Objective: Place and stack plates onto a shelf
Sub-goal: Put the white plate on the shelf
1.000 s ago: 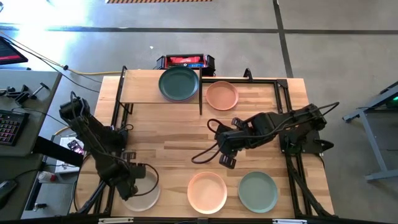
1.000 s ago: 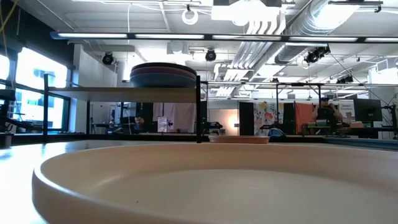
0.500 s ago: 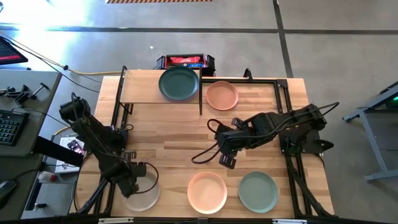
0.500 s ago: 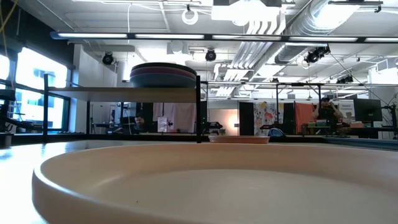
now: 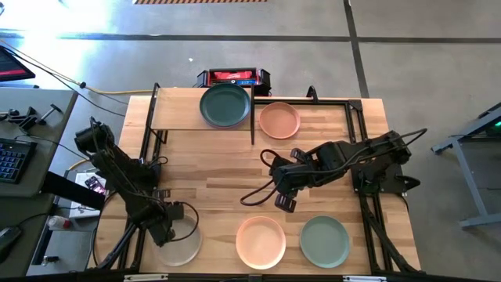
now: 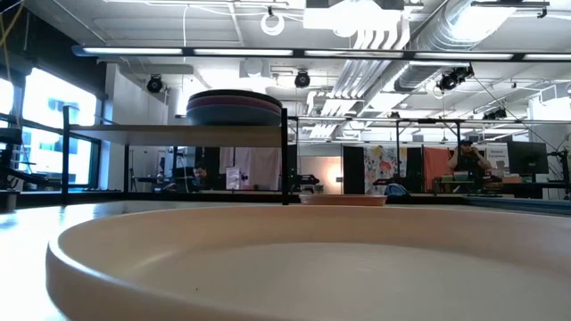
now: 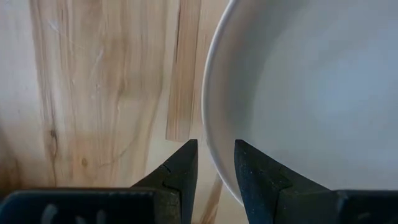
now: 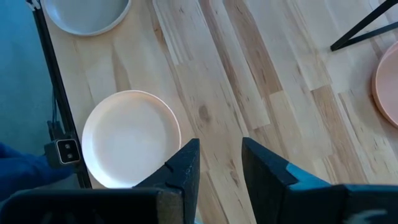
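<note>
A beige plate [image 5: 182, 249] lies flat at the table's near left corner. My left gripper [image 5: 171, 233] hangs over its far left rim, open. In the left wrist view the gripper [image 7: 216, 165] stands astride the plate [image 7: 298, 93]. My right gripper [image 5: 283, 205] waits open over mid-table, touching nothing. A pale pink plate [image 5: 261, 241] and a sage green plate [image 5: 325, 240] lie along the near edge. The shelf [image 5: 178, 110] carries a stack topped by a dark teal plate [image 5: 225, 106]. A peach plate [image 5: 279, 120] lies on the table beside the shelf. My left gripper comes from above, pointing down, astride the beige plate's rim [image 7: 211, 134]. One finger [image 7: 180, 171] is outside over the wood, and the other finger [image 7: 258, 180] is inside over the plate's floor. Whether either finger touches the rim I cannot tell. The plate lies flat on the table.
The shelf's black frame legs [image 5: 252, 129] stand at the table's far left, and a black rail frame [image 5: 360, 125] runs along the right side. A cable [image 5: 258, 194] loops in the air by my right gripper. Bare wood [image 5: 211, 180] lies mid-table. In the low view a pale plate [image 6: 285, 267] fills the foreground.
My left gripper has come down a little, coming over the beige plate's rim. The plates have stayed where they were.
</note>
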Tool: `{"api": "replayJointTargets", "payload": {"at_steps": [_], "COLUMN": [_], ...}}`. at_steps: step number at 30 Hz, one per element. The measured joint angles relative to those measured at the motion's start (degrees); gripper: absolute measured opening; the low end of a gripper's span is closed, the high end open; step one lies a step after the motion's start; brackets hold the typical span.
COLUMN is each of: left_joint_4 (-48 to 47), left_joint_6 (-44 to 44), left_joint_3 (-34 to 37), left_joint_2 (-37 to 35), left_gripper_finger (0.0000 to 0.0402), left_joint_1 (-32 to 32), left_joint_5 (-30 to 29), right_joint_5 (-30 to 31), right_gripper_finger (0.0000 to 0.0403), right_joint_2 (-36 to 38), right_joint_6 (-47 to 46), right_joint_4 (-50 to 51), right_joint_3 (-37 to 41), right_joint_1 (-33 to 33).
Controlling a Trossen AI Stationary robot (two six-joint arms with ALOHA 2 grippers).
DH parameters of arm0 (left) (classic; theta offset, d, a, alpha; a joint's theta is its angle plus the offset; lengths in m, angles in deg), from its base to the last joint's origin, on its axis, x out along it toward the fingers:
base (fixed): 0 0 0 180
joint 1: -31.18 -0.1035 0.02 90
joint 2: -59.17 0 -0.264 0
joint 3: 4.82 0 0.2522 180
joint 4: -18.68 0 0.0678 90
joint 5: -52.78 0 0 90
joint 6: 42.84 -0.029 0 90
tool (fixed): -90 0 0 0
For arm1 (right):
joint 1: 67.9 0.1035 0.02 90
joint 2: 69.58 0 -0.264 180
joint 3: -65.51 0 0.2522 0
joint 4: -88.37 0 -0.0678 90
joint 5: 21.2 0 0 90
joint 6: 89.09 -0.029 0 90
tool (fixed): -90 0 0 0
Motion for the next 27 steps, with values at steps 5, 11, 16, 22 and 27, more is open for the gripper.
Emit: {"api": "replayJointTargets", "payload": {"at_steps": [5,11,16,22,27], "left_joint_4": [-0.1,0.4,1.8,2.0,2.4], "left_joint_6": [-0.2,-0.4,0.0,0.9,2.1], "left_joint_3": [0.0,0.0,-0.2,-0.2,-0.1], "left_joint_2": [0.9,4.2,6.1,6.3,5.5], "left_gripper_finger": [0.0094,0.0094,0.0094,0.0083,0.0033], "left_joint_1": [0.0,0.0,0.0,0.0,-0.5], "left_joint_5": [-0.5,-0.5,-0.4,-0.1,0.5], "right_joint_5": [0.1,0.1,0.2,0.3,0.3], "right_gripper_finger": [0.0099,0.0099,0.0099,0.0099,0.0099], "right_joint_2": [0.0,0.0,0.0,0.0,0.0], "right_joint_6": [0.0,0.0,0.0,0.0,0.0], "right_joint_4": [0.0,0.0,0.0,0.0,-0.1], "right_joint_3": [0.0,0.0,0.0,0.0,0.0], "right_joint_1": [0.0,0.0,0.0,0.0,0.0]}}
